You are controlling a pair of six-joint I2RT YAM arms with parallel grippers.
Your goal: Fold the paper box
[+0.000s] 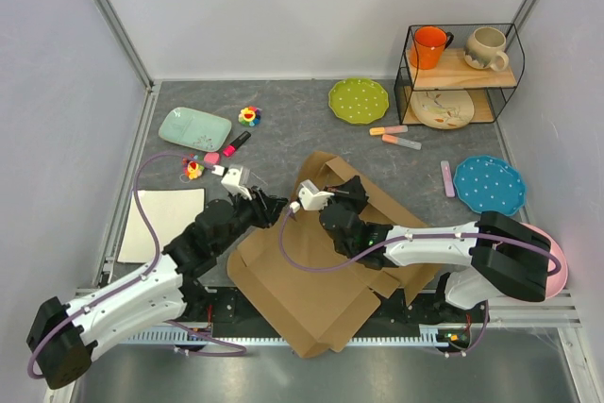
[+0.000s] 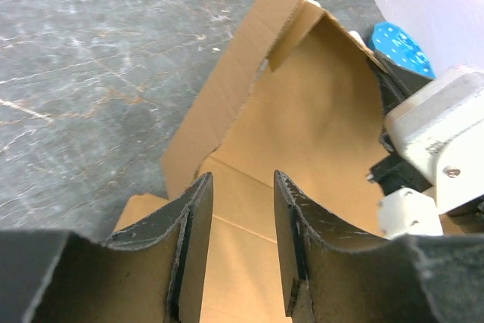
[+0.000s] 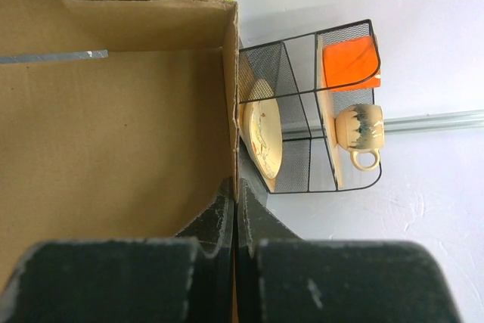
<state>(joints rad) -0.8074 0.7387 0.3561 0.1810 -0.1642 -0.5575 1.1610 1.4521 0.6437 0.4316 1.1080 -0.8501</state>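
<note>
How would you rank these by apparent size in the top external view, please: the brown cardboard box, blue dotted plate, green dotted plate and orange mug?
1. Brown corrugated cardboard box.
2. Blue dotted round plate.
3. Green dotted round plate.
4. Orange mug.

Brown paper box, partly folded, one wall seemingly upright.

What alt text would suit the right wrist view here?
The right gripper is closed on a wall edge of the brown corrugated cardboard paper box, which fills the frame's left. Beyond it a black wire shelf holds an orange mug, a cream mug and a cream plate.
</note>
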